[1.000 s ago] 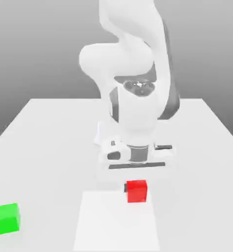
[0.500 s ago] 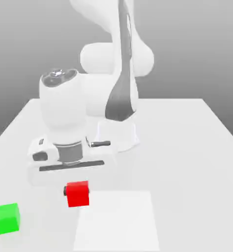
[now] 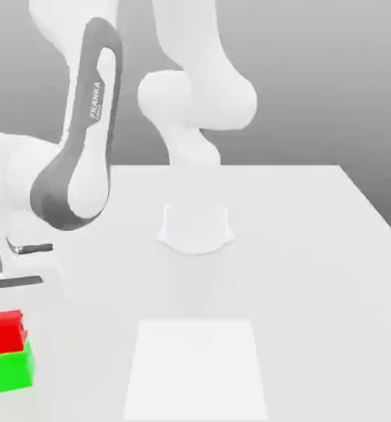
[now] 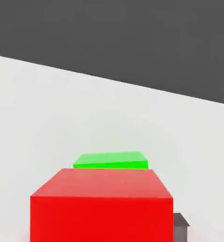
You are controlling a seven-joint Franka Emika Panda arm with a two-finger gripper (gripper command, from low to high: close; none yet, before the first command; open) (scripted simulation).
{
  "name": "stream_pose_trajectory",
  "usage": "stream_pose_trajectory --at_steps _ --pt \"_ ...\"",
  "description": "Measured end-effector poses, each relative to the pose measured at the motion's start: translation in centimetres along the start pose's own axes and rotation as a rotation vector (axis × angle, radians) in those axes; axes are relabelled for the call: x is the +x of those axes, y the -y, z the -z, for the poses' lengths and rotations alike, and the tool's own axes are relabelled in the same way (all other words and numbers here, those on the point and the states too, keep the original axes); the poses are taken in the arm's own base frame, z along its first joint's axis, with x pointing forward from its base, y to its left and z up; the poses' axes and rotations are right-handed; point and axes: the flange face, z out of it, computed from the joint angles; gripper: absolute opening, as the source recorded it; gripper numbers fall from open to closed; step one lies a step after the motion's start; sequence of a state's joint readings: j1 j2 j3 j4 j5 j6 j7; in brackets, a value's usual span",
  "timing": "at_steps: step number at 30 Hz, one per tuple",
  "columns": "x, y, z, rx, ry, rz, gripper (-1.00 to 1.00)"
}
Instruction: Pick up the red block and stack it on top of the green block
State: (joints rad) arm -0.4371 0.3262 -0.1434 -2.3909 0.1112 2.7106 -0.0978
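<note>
Exterior view, one red block in the air above one green block (slightly offset), hand's grip unclear.

A white table is seen, with a plain matte top set against a grey backdrop. Toward the far middle of it, the arm's round white base is planted directly on the surface. A lighter rectangular patch is marked flat on the top at the near edge, in line with the base. At the near corner on the exterior view's left, the green block is set directly on the table, well apart from the patch. The red block is carried in the air above the green block, shifted a little toward the left.
</note>
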Motion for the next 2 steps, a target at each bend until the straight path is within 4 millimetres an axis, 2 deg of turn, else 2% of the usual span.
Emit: stream_pose_trajectory --at_steps 2 --pt "0.00 0.00 0.00 0.000 0.000 0.000 1.00"
